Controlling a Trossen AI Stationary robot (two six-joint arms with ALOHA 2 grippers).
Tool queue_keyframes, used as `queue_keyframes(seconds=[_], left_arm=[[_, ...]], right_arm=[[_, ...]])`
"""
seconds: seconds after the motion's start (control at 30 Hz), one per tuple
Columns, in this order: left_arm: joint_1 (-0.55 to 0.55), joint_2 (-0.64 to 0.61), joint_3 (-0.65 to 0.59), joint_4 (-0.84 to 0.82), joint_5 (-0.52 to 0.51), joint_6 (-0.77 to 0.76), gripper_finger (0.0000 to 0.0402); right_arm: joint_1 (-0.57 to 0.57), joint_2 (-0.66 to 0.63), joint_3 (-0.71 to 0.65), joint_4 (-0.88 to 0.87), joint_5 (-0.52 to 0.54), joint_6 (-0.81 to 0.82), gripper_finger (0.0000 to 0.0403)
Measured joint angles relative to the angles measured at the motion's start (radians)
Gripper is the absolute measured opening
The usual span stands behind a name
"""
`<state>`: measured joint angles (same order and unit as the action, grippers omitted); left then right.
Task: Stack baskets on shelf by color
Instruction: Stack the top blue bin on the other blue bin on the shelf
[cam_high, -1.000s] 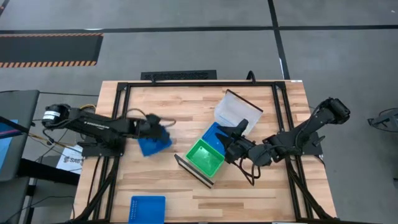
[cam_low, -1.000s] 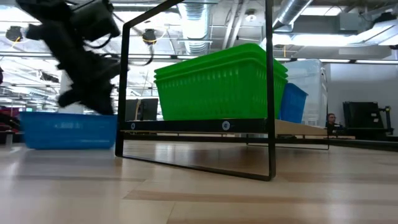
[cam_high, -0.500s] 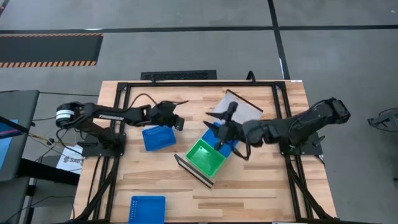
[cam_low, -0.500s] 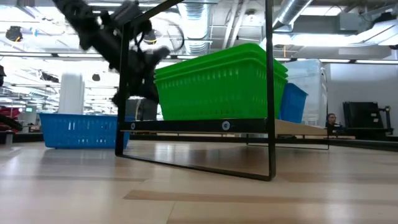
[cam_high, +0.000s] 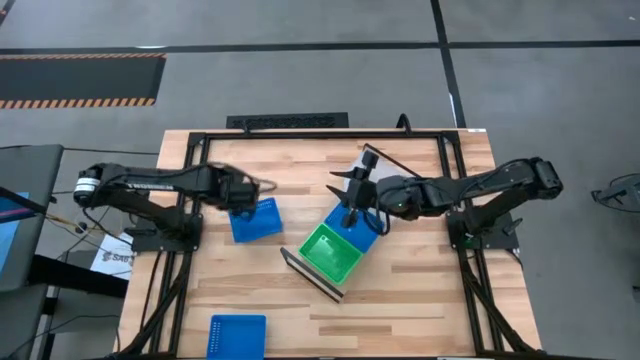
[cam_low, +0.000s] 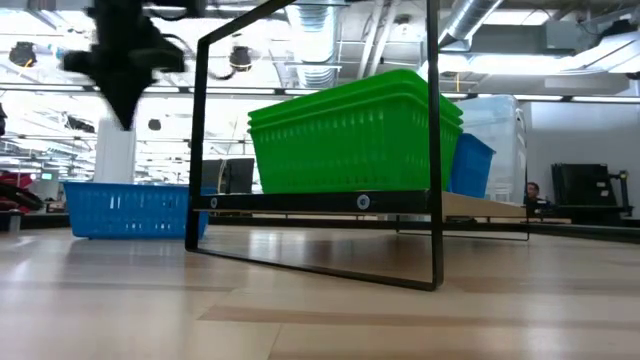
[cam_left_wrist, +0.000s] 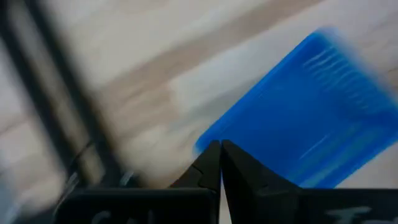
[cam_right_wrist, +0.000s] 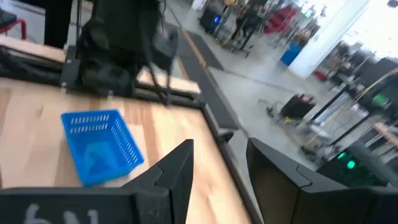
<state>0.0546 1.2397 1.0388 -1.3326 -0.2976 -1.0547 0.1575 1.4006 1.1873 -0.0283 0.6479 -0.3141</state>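
Note:
A blue basket (cam_high: 254, 221) lies flat on the table left of the shelf (cam_high: 312, 277); it also shows in the low view (cam_low: 130, 210) and both wrist views (cam_left_wrist: 311, 118) (cam_right_wrist: 99, 146). My left gripper (cam_high: 240, 190) hangs shut above its far left corner, pointing down and clear of it (cam_left_wrist: 221, 158). On the shelf board stand stacked green baskets (cam_high: 330, 252) (cam_low: 355, 130), a blue basket (cam_high: 358, 228) and a clear basket (cam_high: 388, 168). My right gripper (cam_high: 350, 195) hovers open over the shelf's blue basket, nothing between its fingers (cam_right_wrist: 217, 168).
Another blue basket (cam_high: 238, 336) lies at the table's near edge, left of centre. The shelf's black end frame (cam_low: 320, 150) stands tall at its near end. Bare tabletop (cam_high: 420, 300) lies right of the shelf and between the two loose blue baskets.
My left gripper, shut throughout, has risen from the loose blue basket and tipped to point down. That basket has turned a little and now lies flat. My right gripper has swung from the shelf's right side toward the table's far edge, over the shelf, and rolled at the wrist.

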Motion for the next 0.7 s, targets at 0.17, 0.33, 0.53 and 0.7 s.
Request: queue_keyframes(seconds=[0.17, 0.33, 0.53, 0.7], left_arm=[[-0.124, -0.007, -0.05, -0.122, 0.019, -0.228, 0.0], [-0.236, -0.004, -0.144, -0.082, 0.116, -0.412, 0.0], [-0.326, -0.004, -0.29, 0.109, 0.166, -0.541, 0.0], [-0.327, -0.003, -0.376, 0.308, 0.08, -0.564, 0.0]], right_arm=[[-0.004, 0.0, 0.0, -0.044, -0.002, 0.037, 0.0169], [0.0, 0.0, 0.0, -0.055, -0.002, 0.058, 0.0167], [0.0, 0.0, 0.0, -0.086, -0.002, 0.079, 0.0167], [0.0, 0.0, 0.0, -0.086, -0.002, 0.08, 0.0164]])
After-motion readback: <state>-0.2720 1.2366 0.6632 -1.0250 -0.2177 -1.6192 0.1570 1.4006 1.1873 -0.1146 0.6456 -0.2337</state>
